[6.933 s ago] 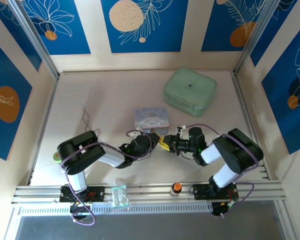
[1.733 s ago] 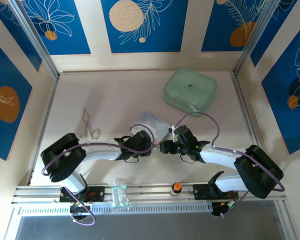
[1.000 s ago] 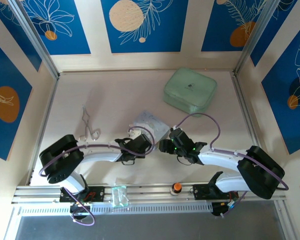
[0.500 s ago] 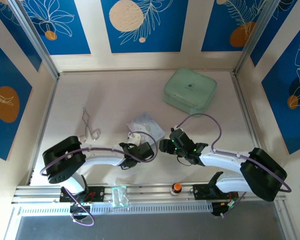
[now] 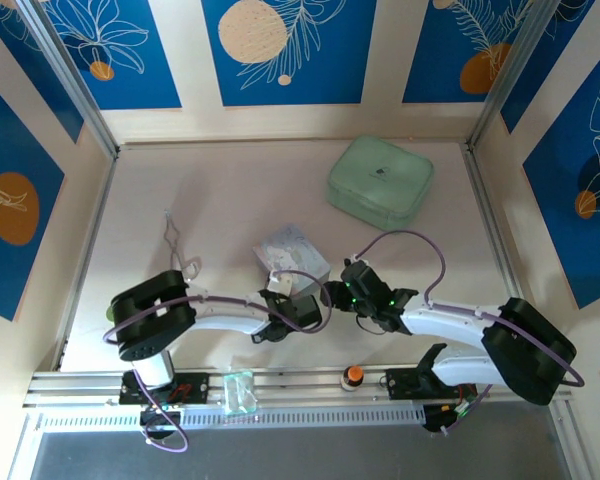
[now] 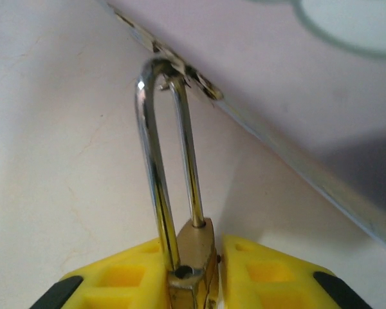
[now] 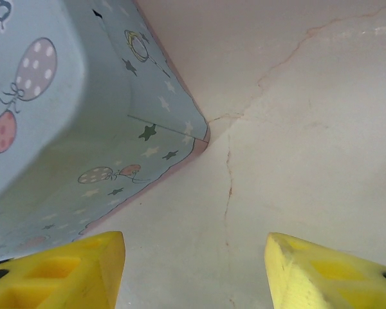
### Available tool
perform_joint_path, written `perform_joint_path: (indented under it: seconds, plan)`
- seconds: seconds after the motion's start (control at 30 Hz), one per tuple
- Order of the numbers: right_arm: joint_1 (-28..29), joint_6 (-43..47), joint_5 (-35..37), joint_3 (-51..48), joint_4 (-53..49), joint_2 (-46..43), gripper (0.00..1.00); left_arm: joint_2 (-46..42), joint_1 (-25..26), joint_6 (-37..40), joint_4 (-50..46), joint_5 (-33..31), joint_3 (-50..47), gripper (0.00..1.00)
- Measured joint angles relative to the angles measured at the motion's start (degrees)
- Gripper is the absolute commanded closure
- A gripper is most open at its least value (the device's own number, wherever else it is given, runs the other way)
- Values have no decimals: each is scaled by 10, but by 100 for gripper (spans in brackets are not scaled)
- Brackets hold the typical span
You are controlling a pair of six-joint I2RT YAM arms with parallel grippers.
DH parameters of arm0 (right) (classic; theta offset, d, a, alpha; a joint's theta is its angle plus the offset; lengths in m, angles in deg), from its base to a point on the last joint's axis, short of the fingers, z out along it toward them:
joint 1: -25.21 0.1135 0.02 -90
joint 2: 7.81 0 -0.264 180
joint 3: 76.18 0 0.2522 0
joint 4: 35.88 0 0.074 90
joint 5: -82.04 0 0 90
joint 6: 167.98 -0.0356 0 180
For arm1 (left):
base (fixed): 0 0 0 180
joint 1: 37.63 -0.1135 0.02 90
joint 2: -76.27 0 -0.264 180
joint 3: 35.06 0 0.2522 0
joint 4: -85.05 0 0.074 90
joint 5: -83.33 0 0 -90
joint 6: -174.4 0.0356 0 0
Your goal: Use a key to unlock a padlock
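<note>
Clamping padlock [image 6: 197, 243] by its brass body in left gripper [image 6: 192, 270], jaws nearly closed on it, with shackle [image 6: 156, 167] sticking straight out past the fingertips. Holding right gripper [image 7: 193, 257] roughly half open, nothing between the jaws, balloon-print box [image 7: 64, 116] just ahead, left of them.

Top view high behind, looking down on the table [image 5: 230, 190], both wrist views close, low over that table
</note>
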Motion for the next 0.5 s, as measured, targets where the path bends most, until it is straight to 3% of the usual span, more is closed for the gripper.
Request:
perform_joint_path:
  seconds: [0.13, 0.27, 0.4, 0.5]
  plan:
    - [0, 0, 0, -1, 0, -6, 41, 0, 24, 0, 6, 4, 0, 74]
    - [-2, -2, 0, -7, 1, -11, 41, 0, 47, -5, 10, 7, 0, 66]
    - [-2, -4, -2, -19, 3, -19, 40, 0, 56, -15, -4, 9, 11, 47]
    - [1, 2, -11, -29, 16, -35, 32, -11, 55, -20, -3, 15, 7, 29]
